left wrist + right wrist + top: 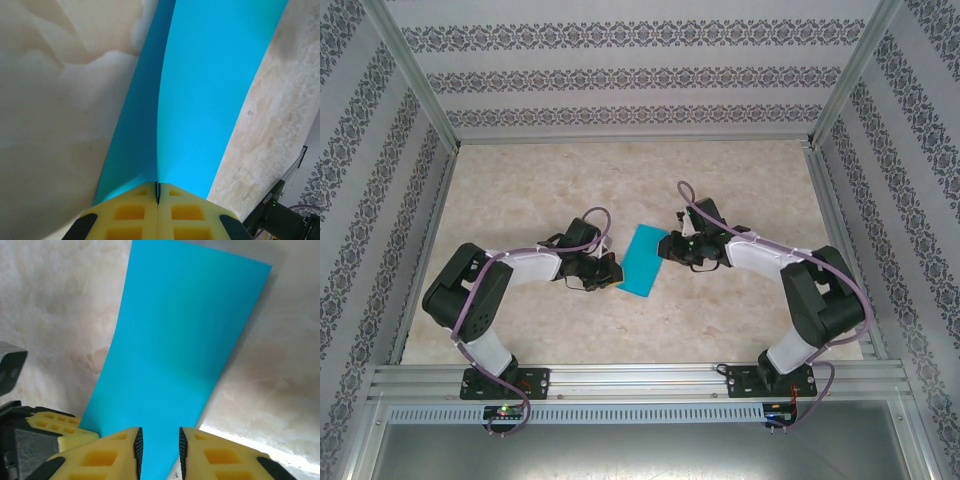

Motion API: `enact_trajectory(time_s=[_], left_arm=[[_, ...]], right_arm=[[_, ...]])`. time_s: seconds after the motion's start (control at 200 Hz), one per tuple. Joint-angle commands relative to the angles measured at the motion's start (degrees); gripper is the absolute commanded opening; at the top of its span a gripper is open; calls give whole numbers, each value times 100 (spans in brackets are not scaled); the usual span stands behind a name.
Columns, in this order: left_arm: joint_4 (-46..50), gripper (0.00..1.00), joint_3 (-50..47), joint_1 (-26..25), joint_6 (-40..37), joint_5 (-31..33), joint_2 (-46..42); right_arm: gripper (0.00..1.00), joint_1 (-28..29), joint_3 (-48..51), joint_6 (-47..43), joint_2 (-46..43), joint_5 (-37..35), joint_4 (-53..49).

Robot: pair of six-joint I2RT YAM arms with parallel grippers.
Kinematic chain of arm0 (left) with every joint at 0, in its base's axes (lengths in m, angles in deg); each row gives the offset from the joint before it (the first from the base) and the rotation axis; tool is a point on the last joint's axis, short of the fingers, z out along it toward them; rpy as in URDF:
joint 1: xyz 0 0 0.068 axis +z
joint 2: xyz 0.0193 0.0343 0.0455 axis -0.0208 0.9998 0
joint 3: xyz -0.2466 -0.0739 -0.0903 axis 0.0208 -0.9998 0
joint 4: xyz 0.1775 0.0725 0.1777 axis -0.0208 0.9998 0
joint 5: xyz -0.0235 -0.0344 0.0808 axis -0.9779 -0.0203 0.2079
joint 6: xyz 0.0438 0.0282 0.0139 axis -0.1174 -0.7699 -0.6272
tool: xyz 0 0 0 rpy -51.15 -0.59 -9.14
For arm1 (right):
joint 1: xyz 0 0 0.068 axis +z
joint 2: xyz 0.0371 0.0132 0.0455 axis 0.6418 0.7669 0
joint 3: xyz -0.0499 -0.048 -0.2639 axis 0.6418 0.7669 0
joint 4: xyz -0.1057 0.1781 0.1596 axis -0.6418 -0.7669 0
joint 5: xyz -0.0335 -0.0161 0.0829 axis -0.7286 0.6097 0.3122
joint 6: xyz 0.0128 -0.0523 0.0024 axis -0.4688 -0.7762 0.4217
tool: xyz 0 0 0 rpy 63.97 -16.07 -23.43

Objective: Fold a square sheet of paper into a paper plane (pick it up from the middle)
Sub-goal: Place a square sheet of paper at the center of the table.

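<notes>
The square sheet of paper [643,260], bright cyan-blue, sits mid-table between my two grippers and looks like a narrow doubled rectangle. In the left wrist view two layers of the paper [200,90] run into my left gripper [158,192], which is shut on their near edge. From above, the left gripper [610,272] is at the paper's lower left corner. My right gripper [665,245] is at its upper right edge. Its jaws [159,450] stand apart, with the paper [185,335] showing in the gap. The left gripper's yellow fingers [55,427] appear at the paper's near left corner.
The beige marbled tabletop [570,190] is ringed by patterned walls and aluminium frame posts [415,80]. A metal rail [640,380] with both arm bases runs along the near edge.
</notes>
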Motion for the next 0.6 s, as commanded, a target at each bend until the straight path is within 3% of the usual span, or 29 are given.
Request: enact_trajectory(time_s=[0.0,0.594], left_arm=[[-48,2,168,-87,-12,69,68],[61,5,454,-148,-54,-63,106]], right_arm=[[24,68,-239,-80,360,-1,41],[13,129,-606,-447,1234,54,-165]])
